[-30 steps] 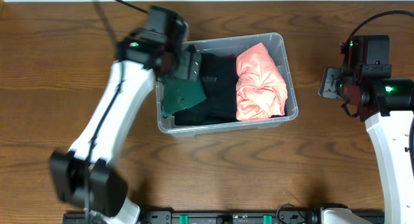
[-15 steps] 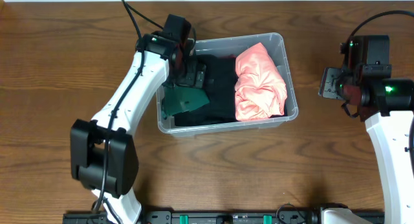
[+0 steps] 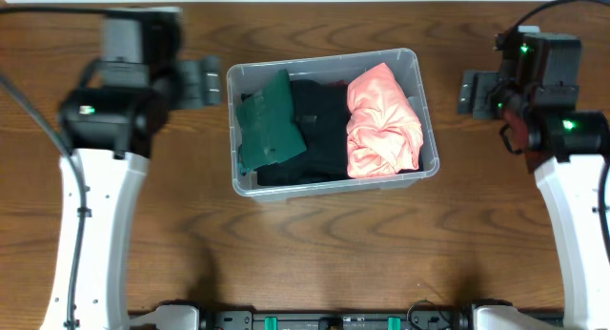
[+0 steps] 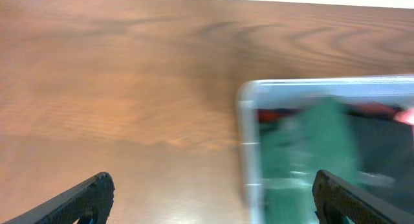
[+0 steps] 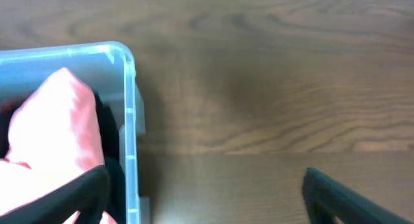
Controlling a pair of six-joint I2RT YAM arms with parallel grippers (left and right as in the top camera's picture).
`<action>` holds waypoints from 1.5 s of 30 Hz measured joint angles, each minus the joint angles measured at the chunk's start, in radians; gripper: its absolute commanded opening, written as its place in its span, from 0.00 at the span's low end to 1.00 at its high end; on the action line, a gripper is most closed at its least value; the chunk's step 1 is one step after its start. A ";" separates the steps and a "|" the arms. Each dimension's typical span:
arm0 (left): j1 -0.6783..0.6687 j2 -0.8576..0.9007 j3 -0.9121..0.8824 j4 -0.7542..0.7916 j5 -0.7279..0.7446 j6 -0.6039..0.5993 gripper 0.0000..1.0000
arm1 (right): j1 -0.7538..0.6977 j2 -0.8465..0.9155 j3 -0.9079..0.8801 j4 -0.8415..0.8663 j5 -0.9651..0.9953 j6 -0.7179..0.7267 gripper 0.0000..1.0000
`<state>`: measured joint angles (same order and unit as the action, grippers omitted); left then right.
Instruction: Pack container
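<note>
The clear plastic container (image 3: 324,59) stands in the middle of the table. It holds a green garment (image 3: 270,130) on the left, a black garment (image 3: 322,130) in the middle and a pink garment (image 3: 383,120) on the right. My left gripper (image 3: 195,84) is open and empty, just outside the container's left wall. In the left wrist view the gripper (image 4: 213,198) straddles the container's rim (image 4: 246,140), with the green garment (image 4: 310,146) blurred behind. My right gripper (image 3: 474,92) is open and empty to the right of the container. The right wrist view shows the gripper (image 5: 207,191), the container's wall (image 5: 129,120) and the pink garment (image 5: 52,133).
The brown wooden table (image 3: 315,254) surrounds the container. A black rail (image 3: 324,320) runs along the front edge between the arm bases.
My left arm has pulled out of the container to the left, leaving the green garment inside. My right gripper has shifted slightly up and left.
</note>
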<state>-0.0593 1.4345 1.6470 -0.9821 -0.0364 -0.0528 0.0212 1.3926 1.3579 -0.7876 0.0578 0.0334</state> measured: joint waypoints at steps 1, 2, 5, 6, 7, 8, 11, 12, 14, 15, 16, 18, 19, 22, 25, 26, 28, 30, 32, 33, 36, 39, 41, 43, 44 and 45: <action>0.039 0.008 0.000 -0.019 -0.004 0.000 0.98 | 0.000 0.018 0.000 -0.008 -0.006 -0.006 0.96; 0.075 0.022 -0.001 -0.044 -0.008 0.000 0.98 | 0.000 0.043 0.000 -0.028 -0.012 -0.016 0.96; 0.147 0.054 -0.004 -0.097 -0.013 -0.002 0.98 | 0.000 0.085 -0.003 -0.066 -0.024 -0.020 0.99; 0.169 0.061 -0.005 -0.106 -0.013 -0.002 0.98 | 0.000 0.088 -0.006 -0.072 -0.025 -0.017 0.99; 0.189 0.064 -0.006 -0.109 -0.012 -0.002 0.98 | 0.000 0.088 -0.007 -0.083 -0.025 -0.017 0.99; 0.209 0.063 -0.007 -0.110 -0.011 -0.002 0.98 | 0.000 0.082 -0.007 -0.092 -0.025 -0.012 0.99; 0.256 0.038 -0.018 -0.105 -0.005 -0.002 0.98 | 0.000 0.041 -0.013 -0.124 -0.025 0.008 0.99; 0.269 0.018 -0.033 -0.095 0.002 -0.001 0.98 | 0.000 0.018 -0.021 -0.125 -0.025 0.011 0.99; 0.285 -0.047 -0.085 -0.054 0.032 0.011 0.98 | 0.000 -0.066 -0.061 -0.111 -0.024 0.018 0.99; 0.288 -0.080 -0.111 -0.039 0.045 0.021 0.98 | 0.000 -0.102 -0.082 -0.105 -0.025 0.020 0.99; 0.291 -0.134 -0.154 -0.006 0.066 0.036 0.98 | 0.000 -0.161 -0.119 -0.089 -0.025 0.022 0.99; 0.290 -0.250 -0.253 0.059 0.107 0.063 0.98 | 0.000 -0.277 -0.197 -0.062 -0.025 0.024 0.99; 0.290 -0.314 -0.311 0.101 0.124 0.074 0.98 | 0.000 -0.346 -0.245 -0.046 -0.025 0.024 0.99; 0.291 -0.513 -0.489 0.178 0.158 0.087 0.98 | 0.000 -0.541 -0.375 -0.027 -0.024 0.024 0.99; 0.290 -0.696 -0.648 0.213 0.177 0.092 0.98 | 0.000 -0.712 -0.475 -0.015 -0.023 0.024 0.99; 0.291 -0.744 -0.690 0.222 0.180 0.095 0.98 | 0.000 -0.764 -0.504 -0.015 -0.021 0.024 0.99; 0.290 -0.819 -0.756 0.198 0.187 0.097 0.98 | 0.000 -0.831 -0.536 -0.036 -0.021 0.024 0.99; 0.290 -0.868 -0.795 0.138 0.189 0.101 0.98 | 0.000 -0.881 -0.554 -0.093 -0.020 0.024 0.99; 0.291 -0.894 -0.807 0.058 0.191 0.103 0.98 | 0.000 -0.910 -0.559 -0.164 -0.019 0.024 0.99; 0.290 -0.901 -0.808 0.022 0.191 0.103 0.98 | 0.000 -0.916 -0.559 -0.192 -0.018 0.024 0.99; 0.290 -0.909 -0.808 -0.074 0.192 0.103 0.98 | 0.000 -0.924 -0.563 -0.294 -0.018 0.024 0.99; 0.290 -0.909 -0.808 -0.139 0.192 0.103 0.98 | 0.000 -0.924 -0.564 -0.361 -0.017 0.024 0.99; 0.291 -0.909 -0.808 -0.162 0.192 0.103 0.98 | 0.000 -0.924 -0.566 -0.364 -0.017 0.024 0.99; 0.291 -0.909 -0.808 -0.166 0.192 0.103 0.98 | 0.000 -0.924 -0.566 -0.364 -0.017 0.024 0.99; 0.291 -0.909 -0.808 -0.166 0.192 0.103 0.98 | 0.000 -0.924 -0.566 -0.364 -0.017 0.024 0.99; 0.291 -0.909 -0.808 -0.166 0.192 0.103 0.98 | 0.000 -0.924 -0.566 -0.364 -0.017 0.024 0.99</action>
<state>0.2314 0.5255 0.8394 -1.1481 0.1551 0.0502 0.0212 0.4683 0.7914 -1.1519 0.0406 0.0574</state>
